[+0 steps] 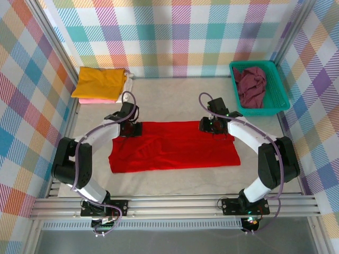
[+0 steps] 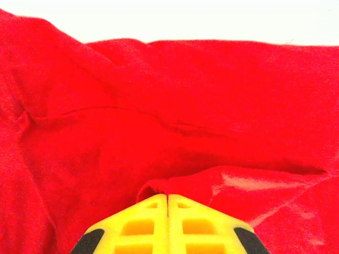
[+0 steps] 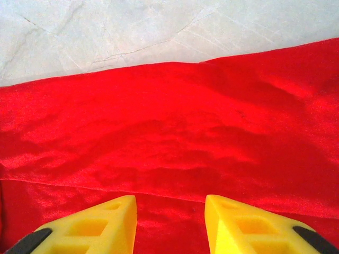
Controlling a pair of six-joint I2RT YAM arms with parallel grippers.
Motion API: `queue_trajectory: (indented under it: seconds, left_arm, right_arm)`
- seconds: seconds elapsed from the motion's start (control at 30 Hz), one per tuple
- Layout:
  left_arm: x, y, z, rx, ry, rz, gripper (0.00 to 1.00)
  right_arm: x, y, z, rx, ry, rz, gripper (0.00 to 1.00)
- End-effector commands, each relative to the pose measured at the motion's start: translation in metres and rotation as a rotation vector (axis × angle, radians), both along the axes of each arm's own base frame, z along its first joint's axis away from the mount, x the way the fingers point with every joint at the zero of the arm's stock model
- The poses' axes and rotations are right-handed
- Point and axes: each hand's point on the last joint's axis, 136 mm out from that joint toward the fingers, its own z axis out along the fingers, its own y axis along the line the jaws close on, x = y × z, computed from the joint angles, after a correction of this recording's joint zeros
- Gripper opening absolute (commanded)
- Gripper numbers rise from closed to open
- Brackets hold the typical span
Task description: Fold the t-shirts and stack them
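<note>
A bright red soft cloth t-shirt (image 1: 175, 151) lies spread across the middle of the grey table (image 1: 169, 100). The left gripper (image 2: 168, 197) is clenched on a pinch of its far left edge. The right gripper (image 3: 170, 203) hangs with jaws parted over its far right edge. A folded mustard yellow shirt (image 1: 98, 82) sits far left.

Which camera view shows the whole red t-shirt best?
The top external view: the red t-shirt lies spread flat, nearly its whole outline visible. The left wrist view gives a close fold pinched in the shut jaws of the left gripper; the right wrist view gives one edge against the table.
</note>
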Motion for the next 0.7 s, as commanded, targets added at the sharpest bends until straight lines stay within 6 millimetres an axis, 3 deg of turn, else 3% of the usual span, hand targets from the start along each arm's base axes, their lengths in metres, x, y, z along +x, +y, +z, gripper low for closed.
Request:
queue_trajectory:
  seconds: [0.0, 0.3, 0.5, 0.67]
  left_arm:
    - [-0.017, 0.004, 0.009, 0.015, 0.008, 0.038, 0.00]
    - [-0.056, -0.005, 0.020, 0.001, 0.040, 0.033, 0.00]
    - [-0.092, -0.012, 0.014, 0.014, 0.083, 0.011, 0.00]
    - [-0.113, -0.033, 0.013, -0.025, 0.087, -0.047, 0.00]
  right_arm:
    - [0.002, 0.002, 0.001, 0.002, -0.008, 0.006, 0.39]
    - [0.000, 0.000, 0.000, -0.001, 0.001, 0.003, 0.40]
    - [0.000, -0.014, -0.003, -0.054, 0.016, -0.074, 0.45]
    - [0.003, -0.017, -0.001, -0.066, 0.003, -0.086, 0.49]
